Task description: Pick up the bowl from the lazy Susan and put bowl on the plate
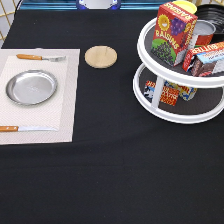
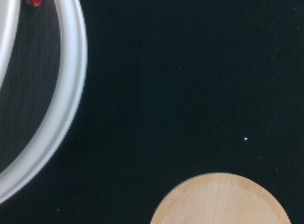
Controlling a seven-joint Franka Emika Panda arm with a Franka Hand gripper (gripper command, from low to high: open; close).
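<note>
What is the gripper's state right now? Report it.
Gripper: not visible in the exterior view, so open or closed cannot be told. The silver plate holds nothing, and a bowl can be made out on the lazy Susan.

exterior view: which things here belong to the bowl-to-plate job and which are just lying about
Job: bowl, at the exterior view's top right on the lazy Susan; plate, nothing on it. The gripper is not in view.

Lying about: wooden coaster, fork, knife, placemat, raisins box, can.
</note>
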